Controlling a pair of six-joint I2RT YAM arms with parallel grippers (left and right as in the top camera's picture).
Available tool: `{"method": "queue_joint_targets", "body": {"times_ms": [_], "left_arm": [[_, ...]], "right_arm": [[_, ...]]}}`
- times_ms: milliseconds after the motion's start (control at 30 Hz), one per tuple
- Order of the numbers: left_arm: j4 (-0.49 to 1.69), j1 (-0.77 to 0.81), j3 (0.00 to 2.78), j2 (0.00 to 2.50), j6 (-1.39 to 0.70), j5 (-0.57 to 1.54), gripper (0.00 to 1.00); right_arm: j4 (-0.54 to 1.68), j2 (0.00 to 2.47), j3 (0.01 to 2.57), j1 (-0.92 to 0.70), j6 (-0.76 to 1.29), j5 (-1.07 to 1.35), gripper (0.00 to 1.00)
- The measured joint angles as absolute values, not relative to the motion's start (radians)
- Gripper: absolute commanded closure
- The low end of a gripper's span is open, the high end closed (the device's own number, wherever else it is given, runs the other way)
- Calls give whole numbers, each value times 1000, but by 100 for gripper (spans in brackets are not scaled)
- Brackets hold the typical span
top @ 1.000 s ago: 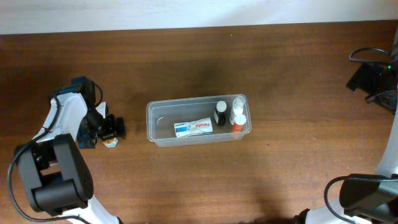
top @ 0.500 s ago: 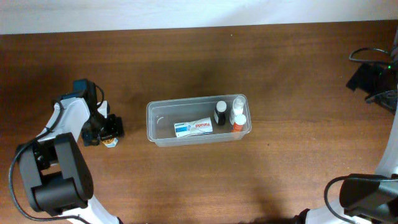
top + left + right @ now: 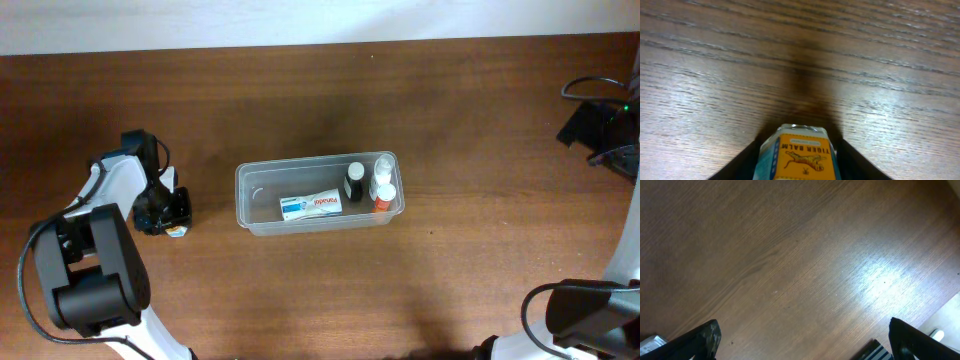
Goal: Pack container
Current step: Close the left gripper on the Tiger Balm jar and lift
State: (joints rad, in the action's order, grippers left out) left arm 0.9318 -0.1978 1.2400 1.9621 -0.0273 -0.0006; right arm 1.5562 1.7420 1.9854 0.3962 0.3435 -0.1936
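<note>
The container (image 3: 244, 201), a clear plastic tub, stands mid-table holding a white tube-shaped pack (image 3: 310, 205), a black bottle (image 3: 354, 182), a white bottle (image 3: 383, 170) and a white-capped orange bottle (image 3: 384, 196). Left of it, my left gripper (image 3: 172, 212) is down at the table on a small orange Tiger Balm box (image 3: 178, 231). In the left wrist view the box (image 3: 797, 155) is in the gap and both black fingers (image 3: 752, 160) are closing on its sides. My right gripper (image 3: 805, 345) hangs open over bare wood, nothing between its fingers (image 3: 702, 337).
My right gripper and its cable hang above the table's right edge. The right arm's base (image 3: 590, 310) sits at the lower right. A striped object (image 3: 875, 351) shows at the bottom of the right wrist view.
My left gripper's jaws are closing from wide open onto the Tiger Balm box, and the wrist has shifted slightly. The right arm has not moved.
</note>
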Motion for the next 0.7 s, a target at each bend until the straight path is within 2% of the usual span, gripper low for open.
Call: {"method": "queue_joint_targets", "body": {"times_ms": [67, 400, 700], "left_arm": [[934, -198, 1243, 1962, -25, -1, 74], [934, -199, 1254, 1968, -27, 18, 74], [1084, -192, 1423, 2025, -27, 199, 74]], "right_arm": [[1556, 1742, 1985, 396, 344, -194, 2], [1556, 1742, 1985, 396, 344, -194, 2], [1556, 1742, 1985, 396, 343, -194, 2]]}}
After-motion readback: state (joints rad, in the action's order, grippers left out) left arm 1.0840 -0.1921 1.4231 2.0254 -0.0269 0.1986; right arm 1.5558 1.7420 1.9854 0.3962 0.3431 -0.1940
